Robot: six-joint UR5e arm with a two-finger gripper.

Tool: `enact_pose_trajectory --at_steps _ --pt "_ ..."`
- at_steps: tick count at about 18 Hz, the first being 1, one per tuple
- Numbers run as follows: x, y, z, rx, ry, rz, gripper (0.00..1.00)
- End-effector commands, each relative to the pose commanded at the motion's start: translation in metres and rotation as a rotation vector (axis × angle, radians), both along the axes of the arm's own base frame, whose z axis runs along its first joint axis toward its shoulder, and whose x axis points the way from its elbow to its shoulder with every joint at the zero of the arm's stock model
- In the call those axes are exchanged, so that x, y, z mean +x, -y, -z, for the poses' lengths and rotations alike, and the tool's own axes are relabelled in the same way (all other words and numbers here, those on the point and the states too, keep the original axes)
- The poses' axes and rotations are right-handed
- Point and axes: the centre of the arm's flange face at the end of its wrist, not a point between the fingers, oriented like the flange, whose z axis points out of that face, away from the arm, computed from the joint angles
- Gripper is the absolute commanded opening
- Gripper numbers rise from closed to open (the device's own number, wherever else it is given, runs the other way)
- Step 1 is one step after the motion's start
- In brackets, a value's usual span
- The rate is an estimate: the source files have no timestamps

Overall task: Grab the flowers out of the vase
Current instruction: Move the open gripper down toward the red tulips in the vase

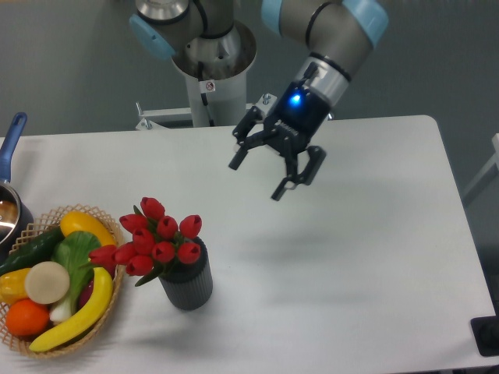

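1. The vase stands on the worktop near its front edge, upright, dark grey and ribbed. It serves here as the landmark.
2. The flowers sit in the vase, red buds bunched above its mouth and spilling to its left, with green leaves drooping over the left rim.
3. Handling, as a judgement: the bunch looks light and soft. The buds would crush or slip under a squeeze. The stems just above the vase mouth, under the buds, look like the best hold, though they are mostly hidden by buds and leaves.
4. The vase looks small and might tip or lift with the bunch if the stems sit tight; a straight upward pull seems safest.
5. Left of the vase, just beside the flowers, a woven basket holds fruit: bananas, an orange, a cucumber and others.
6. Further left of the vase, at the edge of view, a blue-handled pot is partly seen; its contents cannot be told.
7. Behind and right of the vase, well apart and above the worktop, the gripper hangs tilted, its fingers spread wide and holding nothing.
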Motion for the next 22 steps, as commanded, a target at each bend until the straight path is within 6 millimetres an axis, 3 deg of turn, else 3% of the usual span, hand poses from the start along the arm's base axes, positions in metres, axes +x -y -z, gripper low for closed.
enact_pose_trajectory --at_steps 6,15,22 --pt "0.005 -0.028 0.019 0.029 0.050 0.053 1.00" --pt "-0.011 -0.066 0.052 0.071 0.074 0.105 1.00" --pt "-0.001 -0.086 0.069 0.116 0.148 0.146 1.00"
